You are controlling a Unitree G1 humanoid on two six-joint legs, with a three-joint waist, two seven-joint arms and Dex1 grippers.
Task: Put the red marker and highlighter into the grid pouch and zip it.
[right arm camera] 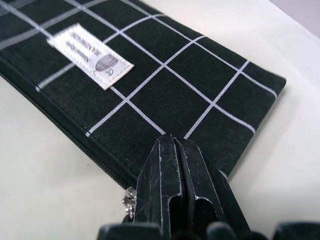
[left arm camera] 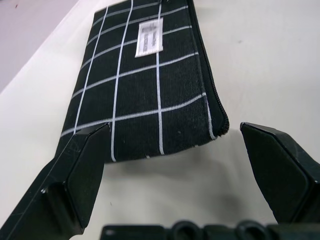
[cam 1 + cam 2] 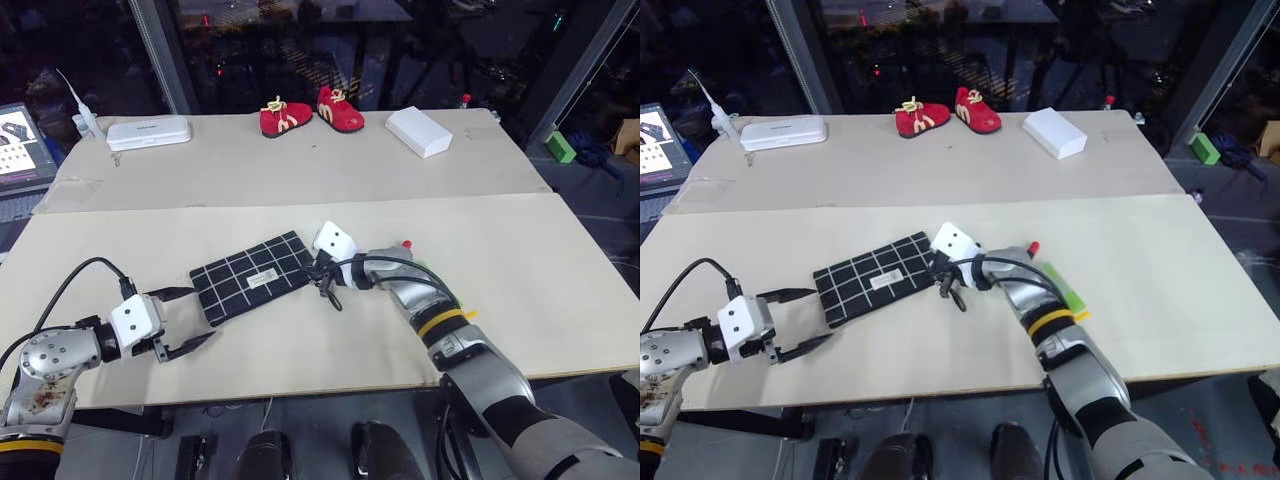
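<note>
Right end effector point(image 3: 322, 270) is clenched tight, tips pressed on the grid pouch's point(image 3: 252, 277) near corner by the zipper pull. Left end effector point(image 3: 188, 320) is spread wide, the pouch's other end just ahead on the worktop point(image 3: 520, 270).

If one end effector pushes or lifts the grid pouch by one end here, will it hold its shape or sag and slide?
The grid pouch looks like thin ribbed fabric lying flat, so it would probably droop if lifted by one end. It appears slim and light, and the table looks smooth, so a push would likely slide or turn it rather than tip it.
</note>
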